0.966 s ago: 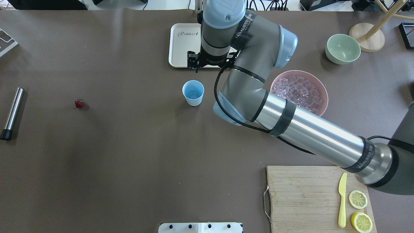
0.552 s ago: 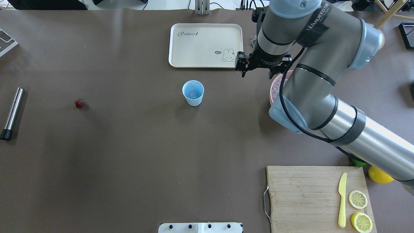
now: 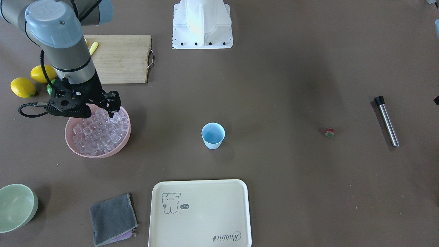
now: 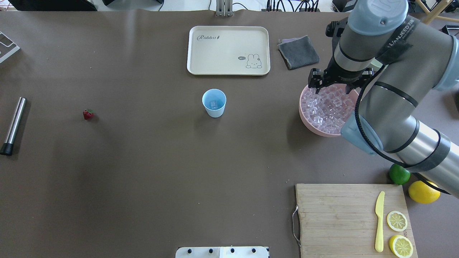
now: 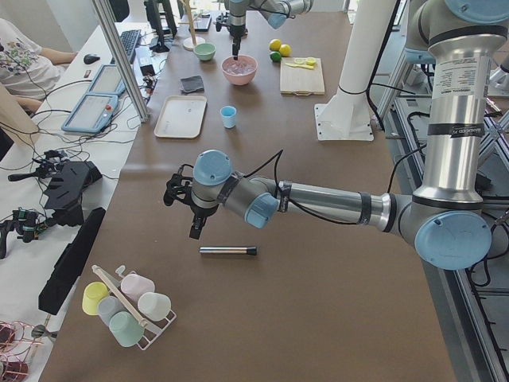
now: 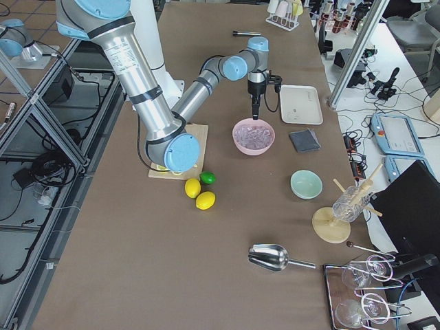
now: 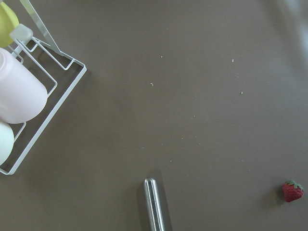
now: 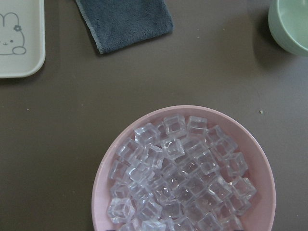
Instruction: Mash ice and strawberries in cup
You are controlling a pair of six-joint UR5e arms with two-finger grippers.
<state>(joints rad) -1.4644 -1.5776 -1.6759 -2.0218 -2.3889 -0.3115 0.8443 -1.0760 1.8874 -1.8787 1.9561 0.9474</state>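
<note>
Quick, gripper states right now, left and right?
Left gripper: open.
Right gripper: open, holding nothing, above the ice.

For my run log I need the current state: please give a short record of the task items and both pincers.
cup: upright at mid-table, with an ice cube visible inside
ice: heaped in the pink bowl
strawberry: lying on the table, well apart from the cup
right pincer: pointing down over the pink bowl; open
left pincer: hovers near the metal rod; open
</note>
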